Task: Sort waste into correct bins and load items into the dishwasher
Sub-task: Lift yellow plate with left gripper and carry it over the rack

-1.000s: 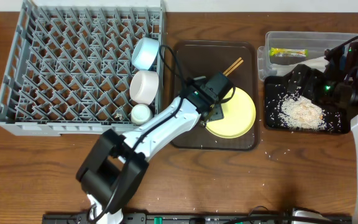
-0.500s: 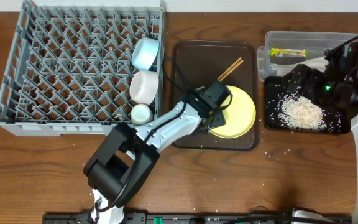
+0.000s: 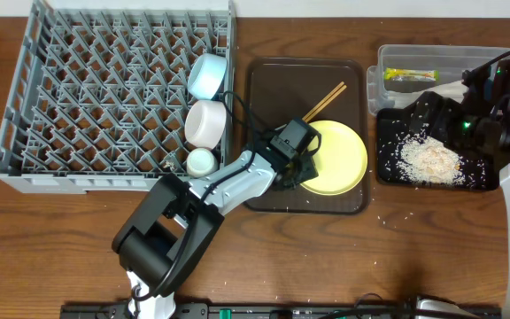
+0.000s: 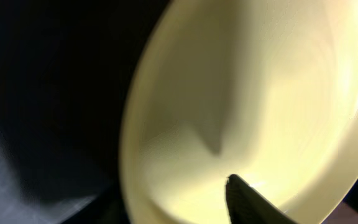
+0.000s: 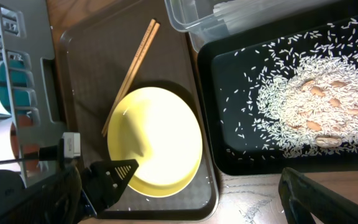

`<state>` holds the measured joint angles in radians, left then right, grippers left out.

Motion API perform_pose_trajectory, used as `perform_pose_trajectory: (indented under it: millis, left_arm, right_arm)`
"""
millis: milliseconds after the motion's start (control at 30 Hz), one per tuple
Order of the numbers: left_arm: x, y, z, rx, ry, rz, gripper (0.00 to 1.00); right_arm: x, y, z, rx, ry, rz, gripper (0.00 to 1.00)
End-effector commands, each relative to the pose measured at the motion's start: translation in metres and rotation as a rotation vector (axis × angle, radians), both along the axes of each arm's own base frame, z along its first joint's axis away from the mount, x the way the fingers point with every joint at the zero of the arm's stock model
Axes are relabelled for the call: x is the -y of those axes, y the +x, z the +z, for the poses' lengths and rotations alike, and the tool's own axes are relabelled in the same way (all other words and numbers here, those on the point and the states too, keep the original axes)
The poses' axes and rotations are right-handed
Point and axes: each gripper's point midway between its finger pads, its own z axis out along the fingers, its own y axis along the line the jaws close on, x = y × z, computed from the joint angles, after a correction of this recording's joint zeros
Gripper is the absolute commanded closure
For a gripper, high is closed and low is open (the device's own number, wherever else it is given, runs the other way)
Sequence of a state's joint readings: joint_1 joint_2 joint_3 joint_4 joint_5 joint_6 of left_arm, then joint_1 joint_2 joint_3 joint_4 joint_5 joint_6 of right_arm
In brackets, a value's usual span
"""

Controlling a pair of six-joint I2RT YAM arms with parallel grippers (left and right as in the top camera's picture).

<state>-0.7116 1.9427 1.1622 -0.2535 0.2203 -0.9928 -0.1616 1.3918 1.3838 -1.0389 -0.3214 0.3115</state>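
Note:
The round yellow plate lies on the brown serving tray, and the wooden chopsticks lean off its far edge. My left gripper straddles the plate's left rim. One fingertip rests on the plate's inner face; the other is hidden below the rim. The grey dishwasher rack holds the light blue bowl, white bowl and small cup. My right gripper hangs open and holds nothing above the black tray of rice scraps.
The clear tub behind the black tray holds the green-yellow wrapper and white napkin. Loose rice grains dot the wooden table around the trays. The left arm's cables loop over the serving tray's left side.
My left gripper lowered to the plate's left rim and its jaws narrowed around the edge. The right arm stayed still.

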Motion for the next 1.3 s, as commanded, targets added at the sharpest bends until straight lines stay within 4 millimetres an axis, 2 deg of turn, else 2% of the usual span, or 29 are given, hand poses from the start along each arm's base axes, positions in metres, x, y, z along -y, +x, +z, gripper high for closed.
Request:
perform_pose_trajectory:
  millis: [0,100,133,367,500,600,767,900,1033,1267]
  left_arm:
    - [-0.022,-0.020,-0.034,-0.096,0.067,0.019,0.67]
    - [-0.022,-0.020,-0.034,-0.096,0.067,0.020,0.89]
    - [-0.022,-0.020,-0.034,-0.095,0.067,0.020,0.92]
    - [-0.024,-0.016,-0.031,-0.089,0.061,0.027,0.93]
    - [-0.009,-0.001,-0.005,0.023,-0.020,-0.087,0.93]
    - [-0.003,0.005,0.017,0.089,-0.054,-0.111,0.93]
    - [-0.007,0.019,0.056,0.201,-0.075,-0.099,0.93]
    - [-0.022,0.035,0.092,0.329,-0.054,-0.092,0.92]
    - [-0.049,0.053,0.127,0.435,-0.030,-0.030,0.93]
    - [-0.123,0.085,0.177,0.606,0.079,0.064,0.92]
  right_arm:
    - [0.003,0.002,0.007,0.014,0.008,-0.018,0.01]
    - [0.003,0.002,0.007,0.014,0.008,-0.018,0.01]
    - [0.003,0.002,0.007,0.014,0.008,-0.018,0.01]
    - [0.003,0.002,0.006,0.012,0.008,-0.018,0.01]
    - [0.003,0.002,0.006,0.012,0.008,-0.017,0.01]
    - [0.003,0.002,0.006,0.012,0.008,-0.018,0.01]
    - [0.002,0.002,0.006,0.012,0.008,-0.017,0.01]
    - [0.003,0.002,0.006,0.012,0.008,-0.017,0.01]
    - [0.003,0.002,0.006,0.011,0.008,-0.018,0.01]
    - [0.002,0.002,0.006,0.011,0.008,-0.017,0.01]
